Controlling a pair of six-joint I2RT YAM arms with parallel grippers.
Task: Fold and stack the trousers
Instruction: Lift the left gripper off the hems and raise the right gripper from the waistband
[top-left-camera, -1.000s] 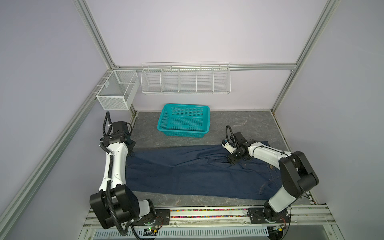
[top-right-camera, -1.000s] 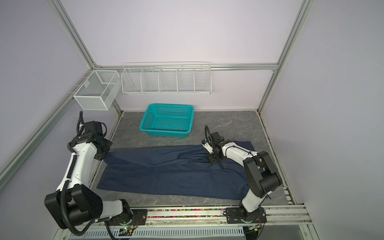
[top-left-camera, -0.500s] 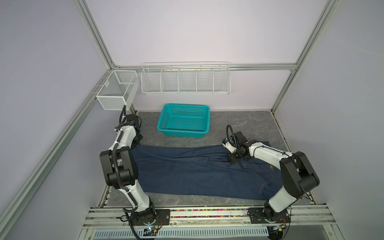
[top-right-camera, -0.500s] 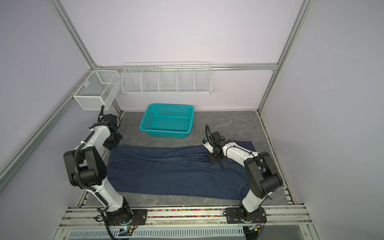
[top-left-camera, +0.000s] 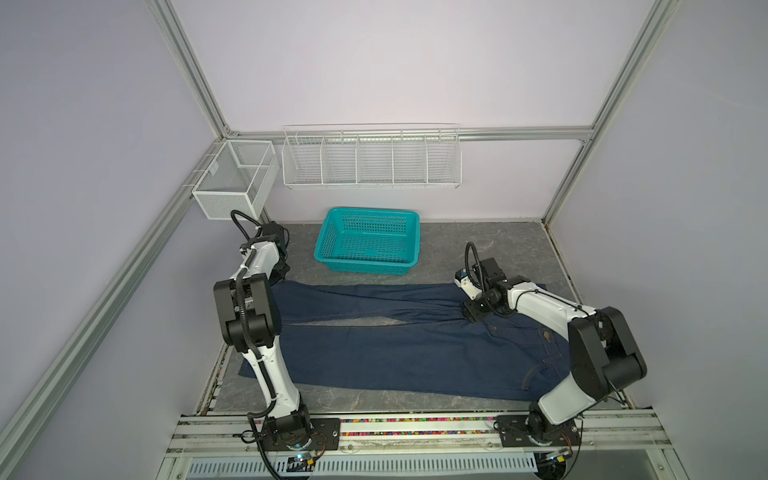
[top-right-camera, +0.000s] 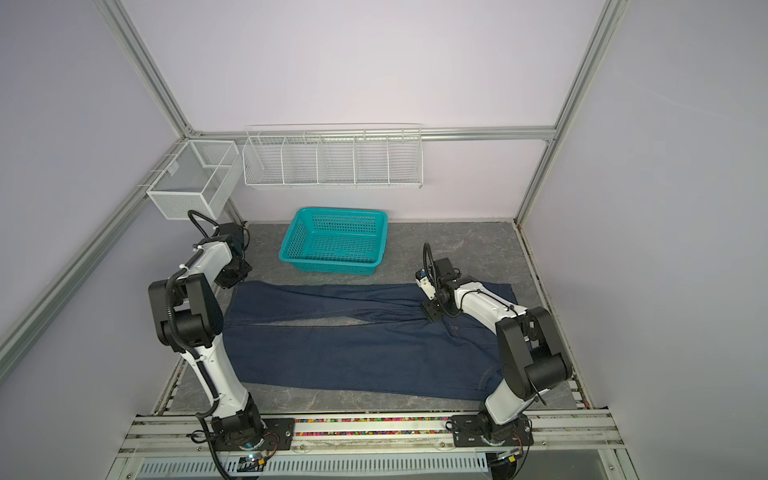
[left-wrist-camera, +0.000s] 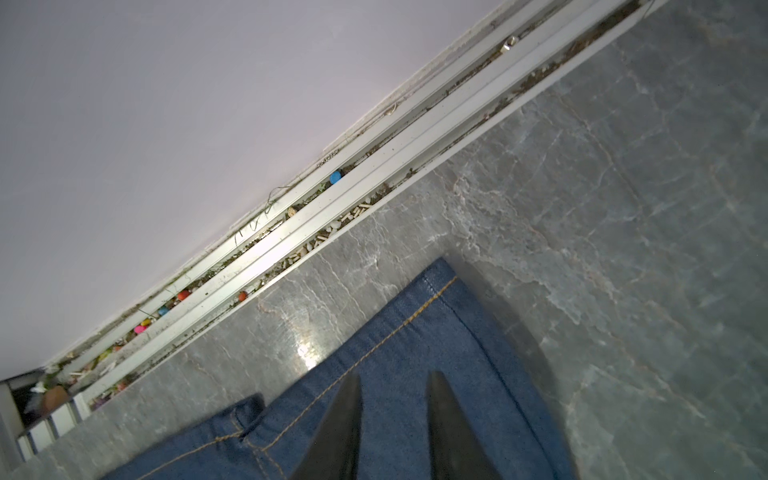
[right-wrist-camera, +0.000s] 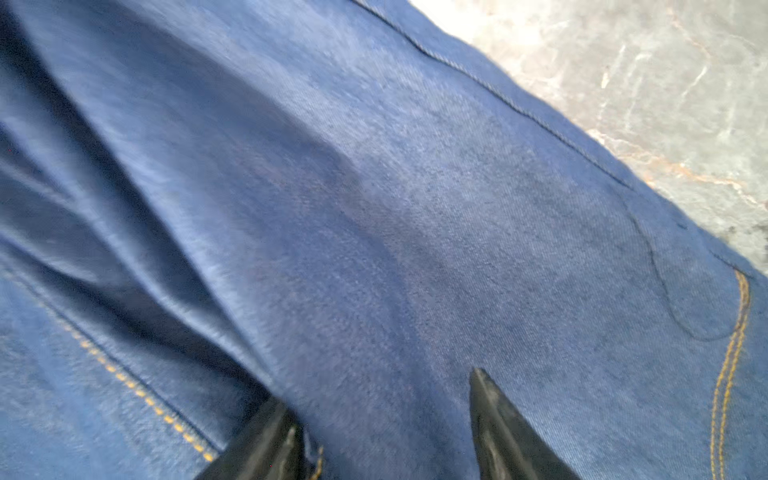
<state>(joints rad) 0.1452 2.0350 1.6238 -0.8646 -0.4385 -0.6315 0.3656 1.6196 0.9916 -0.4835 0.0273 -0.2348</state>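
While the navy trousers (top-left-camera: 395, 349) lie unfolded across the table (top-left-camera: 478, 249) from 9 to 3 o'clock, the left gripper (left-wrist-camera: 394, 376) sits slightly open over a hem at 10 o'clock and the right gripper (right-wrist-camera: 380, 390), jaws wide apart, seemingly presses denim near 3 o'clock.

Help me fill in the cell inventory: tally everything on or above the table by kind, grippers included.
Trousers: 1
Teal basket: 1
White wire holders: 2 (mesh bin, wall rack)
Grippers: 2 (left gripper, right gripper)
Total: 6
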